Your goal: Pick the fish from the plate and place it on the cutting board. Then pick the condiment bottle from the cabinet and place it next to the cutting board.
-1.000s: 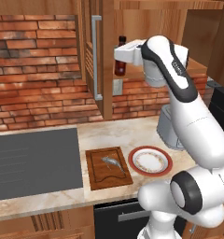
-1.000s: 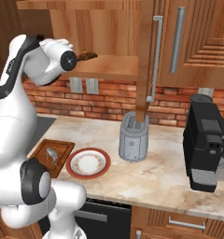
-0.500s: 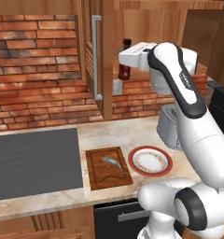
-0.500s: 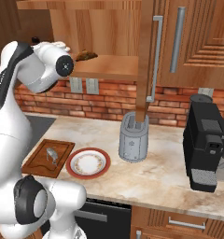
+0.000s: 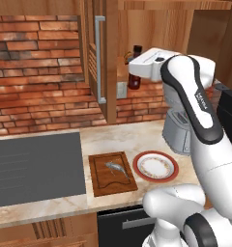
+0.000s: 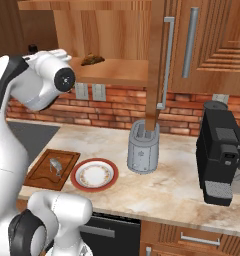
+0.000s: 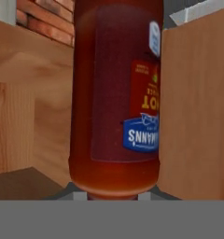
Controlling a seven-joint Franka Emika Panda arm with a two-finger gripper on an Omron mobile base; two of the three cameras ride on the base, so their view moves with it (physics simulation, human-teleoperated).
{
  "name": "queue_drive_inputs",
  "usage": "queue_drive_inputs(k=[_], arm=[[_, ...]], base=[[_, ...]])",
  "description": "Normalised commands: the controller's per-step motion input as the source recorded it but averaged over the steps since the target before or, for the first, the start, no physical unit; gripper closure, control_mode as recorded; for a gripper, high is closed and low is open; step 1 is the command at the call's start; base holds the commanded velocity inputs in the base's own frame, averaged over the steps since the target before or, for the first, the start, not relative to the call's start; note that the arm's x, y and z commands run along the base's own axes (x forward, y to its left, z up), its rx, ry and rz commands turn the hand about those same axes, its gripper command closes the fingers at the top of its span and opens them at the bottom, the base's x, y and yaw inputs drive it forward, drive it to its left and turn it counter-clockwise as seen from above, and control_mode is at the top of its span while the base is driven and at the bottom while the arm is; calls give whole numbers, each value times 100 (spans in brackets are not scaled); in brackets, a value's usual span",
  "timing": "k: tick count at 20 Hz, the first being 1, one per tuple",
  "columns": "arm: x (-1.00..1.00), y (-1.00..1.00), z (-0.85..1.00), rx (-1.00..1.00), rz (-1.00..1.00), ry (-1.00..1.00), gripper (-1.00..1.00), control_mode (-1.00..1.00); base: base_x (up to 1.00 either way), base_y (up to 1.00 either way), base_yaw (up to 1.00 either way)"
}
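Note:
My gripper (image 5: 133,75) is shut on the condiment bottle (image 5: 136,55), a dark red-brown bottle with a black cap, held upright in front of the open cabinet (image 5: 108,58). The hand view is close on the bottle (image 7: 116,93), with its label visible and my gripper (image 7: 111,193) at its neck end. Down on the counter, the small silver-grey fish (image 5: 117,168) lies on the dark brown cutting board (image 5: 104,182). The red-rimmed plate (image 5: 155,166) beside the board is bare. The fish (image 6: 56,165), board (image 6: 42,172) and plate (image 6: 95,175) also appear in the right base view.
A grey toaster (image 6: 143,152) stands behind the plate and a black coffee machine (image 6: 224,160) stands to the right. The grey stovetop (image 5: 36,166) lies left of the board. A brown lump (image 6: 92,59) sits on the cabinet shelf (image 6: 117,75). The open door's silver handle (image 5: 98,58) hangs just left of the bottle.
The arm has swung to the right, away from the cabinet, carrying the bottle with it. Fish, board and plate have not moved.

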Motion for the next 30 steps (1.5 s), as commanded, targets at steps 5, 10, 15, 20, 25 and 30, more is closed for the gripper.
queue_drive_inputs(k=[5,10,15,20,25,30], arm=[[-40,-7,0,-3,-1,3,100,-100],[-38,-11,0,-4,-1,6,100,-100],[-41,-10,0,-3,-1,7,100,-100],[-38,-9,1,-2,-2,8,100,-100],[-35,-7,0,0,-2,7,100,-100],[-34,-1,-1,0,-2,4,100,-100]], base=[[0,0,0],[0,0,0],[0,0,0],[0,0,0],[0,0,0],[0,0,0]])
